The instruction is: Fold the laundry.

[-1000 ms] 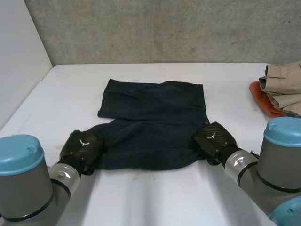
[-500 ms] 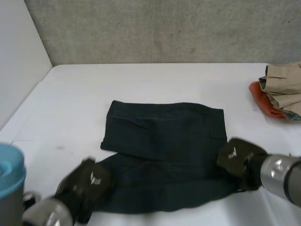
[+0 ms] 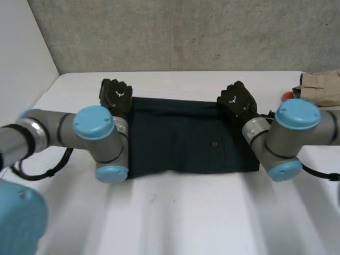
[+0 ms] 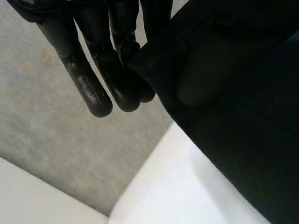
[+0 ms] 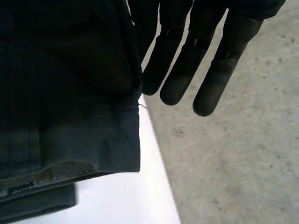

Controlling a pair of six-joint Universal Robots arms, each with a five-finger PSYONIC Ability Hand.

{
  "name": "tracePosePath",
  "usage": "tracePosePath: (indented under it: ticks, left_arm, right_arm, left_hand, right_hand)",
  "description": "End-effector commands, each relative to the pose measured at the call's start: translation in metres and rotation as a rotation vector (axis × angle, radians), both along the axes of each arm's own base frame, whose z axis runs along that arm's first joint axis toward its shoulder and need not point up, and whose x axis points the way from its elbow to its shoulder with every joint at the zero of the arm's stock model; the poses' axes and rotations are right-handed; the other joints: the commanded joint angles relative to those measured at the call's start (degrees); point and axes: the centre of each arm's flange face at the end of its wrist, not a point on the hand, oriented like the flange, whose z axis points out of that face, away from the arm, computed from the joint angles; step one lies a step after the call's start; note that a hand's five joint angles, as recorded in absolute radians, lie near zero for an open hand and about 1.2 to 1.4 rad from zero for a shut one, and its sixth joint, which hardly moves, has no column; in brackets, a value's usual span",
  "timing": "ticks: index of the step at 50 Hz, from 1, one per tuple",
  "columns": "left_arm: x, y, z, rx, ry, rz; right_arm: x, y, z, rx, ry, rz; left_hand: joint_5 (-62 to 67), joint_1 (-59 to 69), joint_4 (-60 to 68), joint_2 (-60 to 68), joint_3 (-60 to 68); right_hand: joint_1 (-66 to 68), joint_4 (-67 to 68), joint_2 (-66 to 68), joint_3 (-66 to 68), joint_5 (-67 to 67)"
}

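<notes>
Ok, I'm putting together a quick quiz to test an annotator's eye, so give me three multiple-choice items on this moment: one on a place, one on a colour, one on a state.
1. Where on the table is the clothes pile?
A) at the robot's right edge
B) between the arms
C) at the near left corner

2. What colour is the cloth spread between the arms?
A) orange
B) very dark, near black
C) white

3. What are the left robot hand and the right robot hand doing?
A) curled and empty
B) lying flat on bare table
C) each pinching a far corner of the cloth

Key: 1 A, the beige and orange pile sits at the right edge in the head view. 2 B, it is dark against the white table. 3 C, each wrist view shows cloth caught against straight fingers.
</notes>
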Motion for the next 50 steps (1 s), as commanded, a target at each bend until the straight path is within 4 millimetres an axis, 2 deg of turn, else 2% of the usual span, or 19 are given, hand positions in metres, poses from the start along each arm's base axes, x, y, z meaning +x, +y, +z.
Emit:
tracePosePath:
  ticks: [1, 2, 3, 4, 6, 7, 13, 15, 18, 19, 23, 25, 30, 35, 39, 43, 44, 45, 50]
  left_arm:
    - [-0.025, -0.021, -0.009, -0.187, 0.035, -0.101]
    - [-0.026, -0.021, -0.010, -0.196, 0.037, -0.111]
    - [-0.028, -0.020, -0.011, -0.199, 0.035, -0.123]
    - [-0.030, -0.016, -0.013, -0.199, 0.030, -0.142]
    - [-0.032, -0.010, -0.012, -0.195, 0.031, -0.147]
    - [-0.031, -0.006, -0.009, -0.190, 0.032, -0.148]
    - [-0.020, 0.009, 0.019, -0.185, 0.039, -0.142]
    - [-0.013, 0.018, 0.019, -0.156, 0.026, -0.137]
    - [-0.003, 0.031, 0.028, -0.133, 0.022, -0.132]
    - [0.000, 0.036, 0.033, -0.126, 0.026, -0.135]
    - [0.013, 0.058, 0.044, -0.069, 0.055, -0.151]
    - [0.020, 0.070, 0.048, -0.015, 0.097, -0.166]
    - [0.027, 0.097, 0.052, 0.129, 0.220, -0.240]
    - [0.026, 0.117, 0.052, 0.272, 0.314, -0.364]
    - [0.026, 0.125, 0.053, 0.334, 0.344, -0.407]
    - [0.027, 0.127, 0.054, 0.341, 0.350, -0.413]
    - [0.027, 0.127, 0.055, 0.340, 0.348, -0.411]
    - [0.027, 0.127, 0.055, 0.340, 0.348, -0.411]
    - [0.028, 0.129, 0.064, 0.319, 0.356, -0.415]
  right_arm:
    - [0.009, -0.033, -0.029, -0.056, -0.025, -0.041]
    - [0.009, -0.035, -0.030, -0.057, -0.026, -0.055]
    - [0.009, -0.037, -0.029, -0.069, -0.034, -0.084]
    - [0.009, -0.037, -0.028, -0.071, -0.037, -0.093]
    - [0.010, -0.036, -0.019, -0.077, -0.057, -0.109]
    - [0.009, -0.036, -0.005, -0.088, -0.080, -0.125]
    - [-0.004, -0.022, 0.034, -0.015, -0.216, -0.131]
    - [-0.011, -0.007, 0.062, 0.026, -0.274, -0.126]
    - [-0.022, 0.019, 0.084, 0.147, -0.309, -0.132]
    - [-0.025, 0.025, 0.085, 0.188, -0.309, -0.134]
    - [-0.043, 0.047, 0.072, 0.421, -0.306, -0.183]
    - [-0.051, 0.060, 0.057, 0.567, -0.303, -0.211]
    - [-0.057, 0.081, 0.033, 0.729, -0.293, -0.216]
    - [-0.058, 0.084, 0.020, 0.731, -0.299, -0.193]
    - [-0.056, 0.077, 0.000, 0.720, -0.296, -0.199]
    - [-0.055, 0.069, -0.018, 0.703, -0.271, -0.207]
    - [-0.056, 0.066, -0.018, 0.675, -0.260, -0.218]
    - [-0.058, 0.065, -0.017, 0.661, -0.253, -0.226]
    - [-0.074, 0.058, -0.011, 0.584, -0.219, -0.302]
  left_hand:
    - [-10.09, -9.37, -12.54, -12.45, -12.23]
    - [-25.49, -24.76, -27.93, -27.85, -27.62]
    - [-41.79, -41.07, -44.24, -44.15, -43.93]
    - [-56.30, -55.58, -58.75, -58.66, -58.44]
    - [-56.30, -55.58, -58.75, -58.66, -58.44]
    - [-56.30, -55.58, -58.75, -58.66, -58.44]
    - [-56.30, -55.58, -58.75, -58.66, -58.44]
    - [-56.30, -55.58, -58.75, -58.66, -58.44]
    - [-56.26, -55.53, -58.70, -58.62, -58.39]
    - [-56.26, -55.53, -58.70, -58.62, -58.39]
    - [-56.26, -55.53, -58.70, -58.62, -58.39]
    - [-56.26, -55.53, -58.70, -58.62, -58.39]
    - [-56.09, -55.37, -58.53, -58.45, -58.22]
    - [-54.07, -53.35, -56.52, -56.43, -56.20]
    - [-53.90, -53.18, -56.35, -56.26, -56.04]
    - [-53.90, -53.18, -56.35, -56.26, -56.04]
    - [-53.90, -53.18, -56.35, -56.26, -56.04]
    - [-53.90, -53.18, -56.35, -56.26, -56.04]
    - [-53.90, -53.18, -56.35, -56.26, -56.04]
  right_hand:
    - [-18.41, -24.28, -22.74, -23.78, -23.91]
    - [-40.74, -46.62, -45.07, -46.11, -46.24]
    - [-53.16, -59.04, -57.49, -58.53, -58.66]
    - [-53.16, -59.04, -57.49, -58.53, -58.66]
    - [-53.16, -59.04, -57.49, -58.53, -58.66]
    - [-53.16, -59.04, -57.49, -58.53, -58.66]
    - [-53.16, -59.04, -57.49, -58.53, -58.66]
    - [-53.16, -59.04, -57.49, -58.53, -58.66]
    - [-53.16, -59.04, -57.49, -58.53, -58.66]
    - [-53.16, -59.04, -57.49, -58.53, -58.66]
    - [-53.16, -59.04, -57.49, -58.53, -58.66]
    - [-47.24, -53.11, -51.56, -52.61, -52.74]
    - [-41.15, -47.03, -45.48, -46.52, -46.65]
    - [-37.44, -43.31, -41.76, -42.81, -42.94]
    - [-36.94, -42.81, -41.26, -42.31, -42.44]
    - [-15.47, -21.34, -19.80, -20.84, -20.97]
    - [11.08, 5.20, 6.75, 5.71, 5.58]
    - [16.78, 10.90, 12.45, 11.41, 11.28]
    - [16.84, 10.96, 12.51, 11.47, 11.34]
